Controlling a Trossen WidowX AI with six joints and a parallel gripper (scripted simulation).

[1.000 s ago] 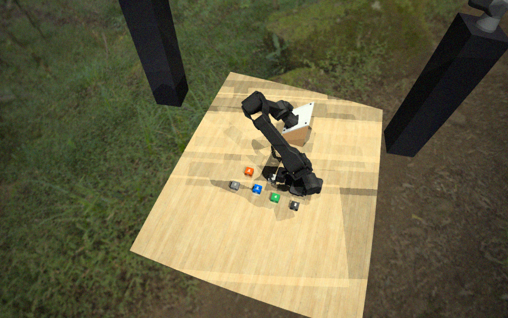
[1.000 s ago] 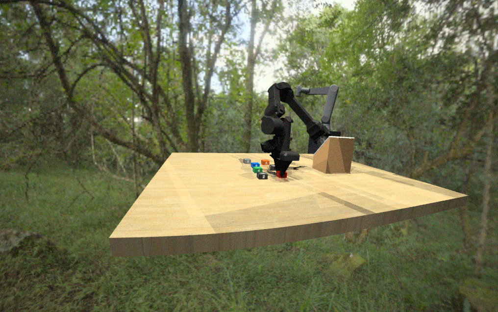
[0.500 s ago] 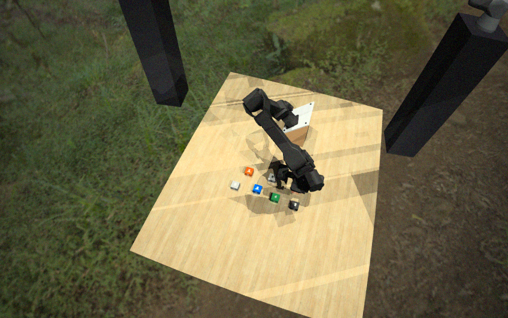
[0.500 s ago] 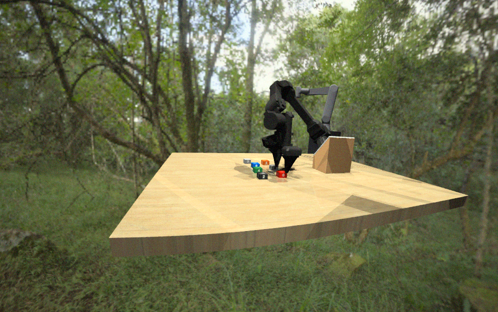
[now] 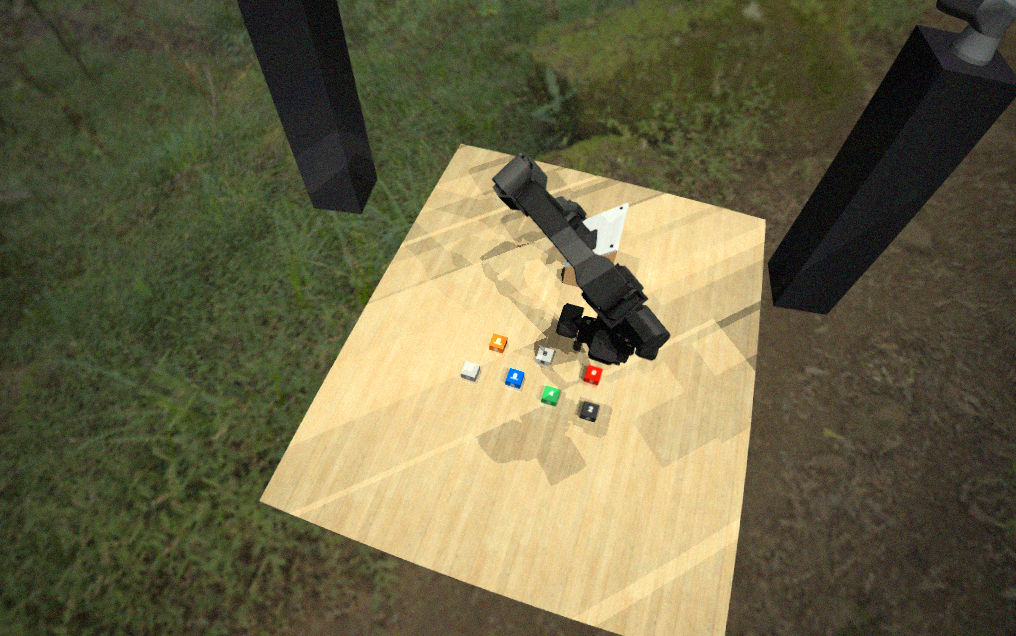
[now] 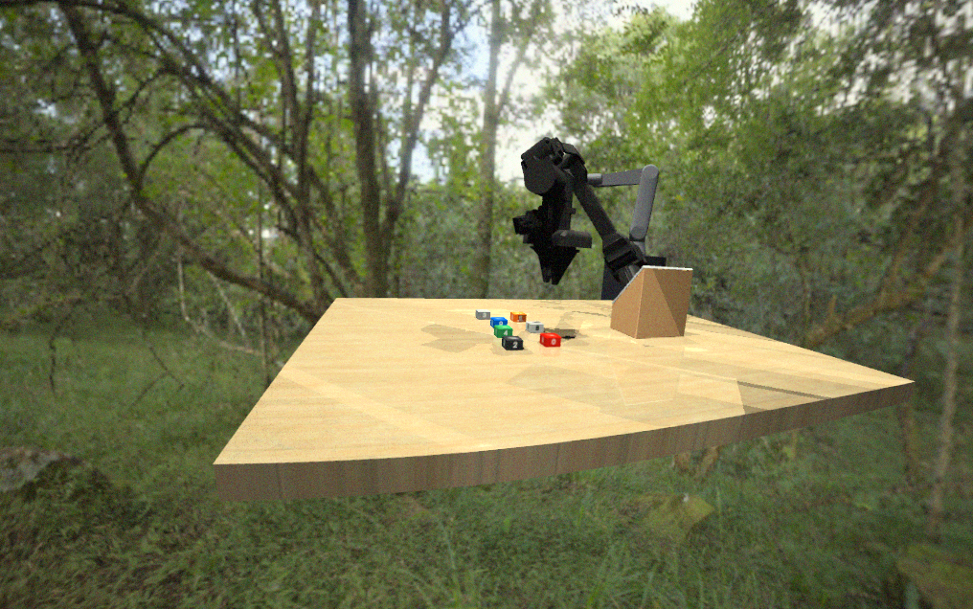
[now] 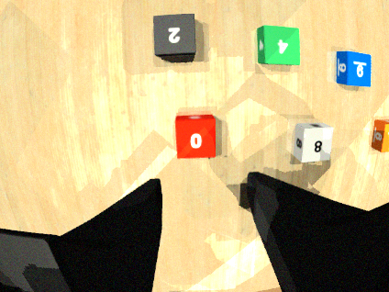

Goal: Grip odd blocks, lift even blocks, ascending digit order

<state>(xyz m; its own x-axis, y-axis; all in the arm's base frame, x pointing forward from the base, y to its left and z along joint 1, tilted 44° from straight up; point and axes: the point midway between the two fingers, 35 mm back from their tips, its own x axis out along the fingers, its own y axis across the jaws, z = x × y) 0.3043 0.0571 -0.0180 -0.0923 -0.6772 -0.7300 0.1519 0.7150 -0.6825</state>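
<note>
My gripper [image 6: 552,281] [image 7: 205,185] is open and empty, high above the table. In the wrist view the red block [image 5: 593,375] [image 6: 550,340] [image 7: 195,137], showing 0, lies beyond the fingertips. The black block [image 5: 589,411] [image 6: 511,344] [image 7: 174,37] shows 2 and the green block [image 5: 550,395] [image 6: 503,331] [image 7: 280,46] shows 4. The blue block [image 5: 514,378] [image 6: 498,322] [image 7: 354,69] shows an underlined 6, upside down in the wrist view. The white block [image 5: 545,355] [image 6: 534,327] [image 7: 314,143] shows 8. The orange block [image 5: 497,343] [image 6: 517,316] [image 7: 381,136] is cut off in the wrist view; its digit is unclear.
A pale grey block [image 5: 470,371] [image 6: 482,314] sits at the far end of the group, its digit too small to read surely. A brown box [image 6: 651,304] with a white sloped top [image 5: 611,227] stands near the arm. Shadows cross the wooden table [image 5: 449,525] [image 6: 401,402].
</note>
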